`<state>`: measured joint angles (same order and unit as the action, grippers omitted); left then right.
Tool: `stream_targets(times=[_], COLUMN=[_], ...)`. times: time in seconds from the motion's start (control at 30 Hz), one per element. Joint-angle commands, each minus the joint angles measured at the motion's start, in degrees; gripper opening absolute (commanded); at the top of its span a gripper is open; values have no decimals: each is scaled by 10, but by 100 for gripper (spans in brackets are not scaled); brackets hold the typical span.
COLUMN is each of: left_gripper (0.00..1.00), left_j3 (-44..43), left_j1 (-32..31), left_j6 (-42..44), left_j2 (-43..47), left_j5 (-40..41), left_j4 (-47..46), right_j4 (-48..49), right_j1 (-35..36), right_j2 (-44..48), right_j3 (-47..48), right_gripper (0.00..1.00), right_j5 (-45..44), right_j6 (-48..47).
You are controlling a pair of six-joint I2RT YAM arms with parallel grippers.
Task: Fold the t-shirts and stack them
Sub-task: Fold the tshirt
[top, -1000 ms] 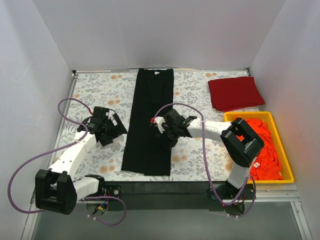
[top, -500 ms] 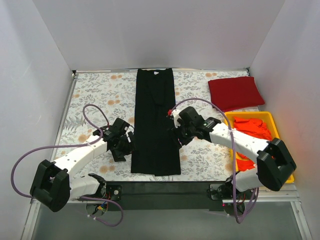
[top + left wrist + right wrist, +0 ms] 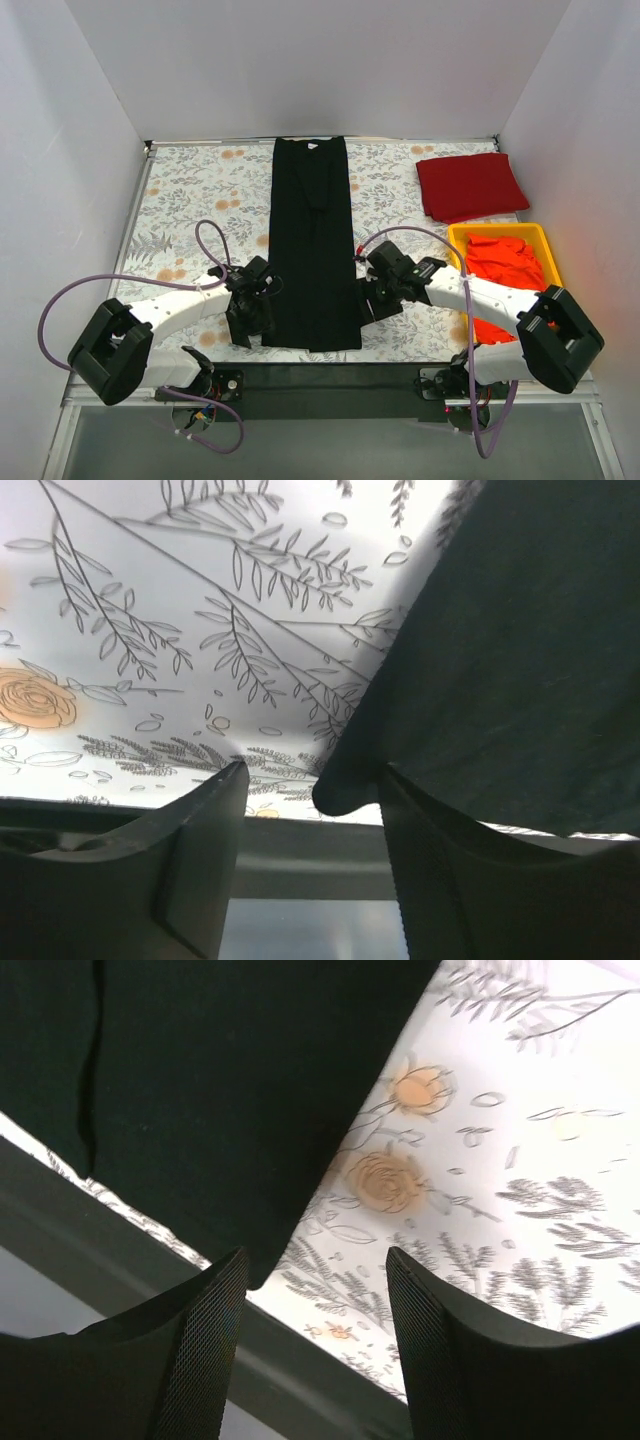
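I see my left hand and right hand both half open, gripping nothing (each at a near corner of the black t-shirt).

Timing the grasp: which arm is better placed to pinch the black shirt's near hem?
Left, probably: a corner of the black shirt lies between the fingers of the open left end effector; at the open right end effector it barely passes one finger.
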<state>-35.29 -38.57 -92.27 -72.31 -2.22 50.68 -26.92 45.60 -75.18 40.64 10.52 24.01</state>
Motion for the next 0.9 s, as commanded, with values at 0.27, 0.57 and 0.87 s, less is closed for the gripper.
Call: stream_targets(times=[0.27, 0.57, 0.87], left_gripper=[34, 13, 0], left_j3=[18, 17, 16], left_j1=[-26, -29, -31], left_j6=[-5, 2, -6], left_j2=[-27, -23, 0], left_j5=[-23, -26, -18], left_j4=[-38, -40, -12], right_j4=[27, 27, 9], right_j1=[61, 86, 94], right_j2=[-59, -89, -92], right_j3=[-4, 6, 3], right_gripper=[47, 41, 1], right_j5=[41, 55, 49], right_j6=[50, 64, 66])
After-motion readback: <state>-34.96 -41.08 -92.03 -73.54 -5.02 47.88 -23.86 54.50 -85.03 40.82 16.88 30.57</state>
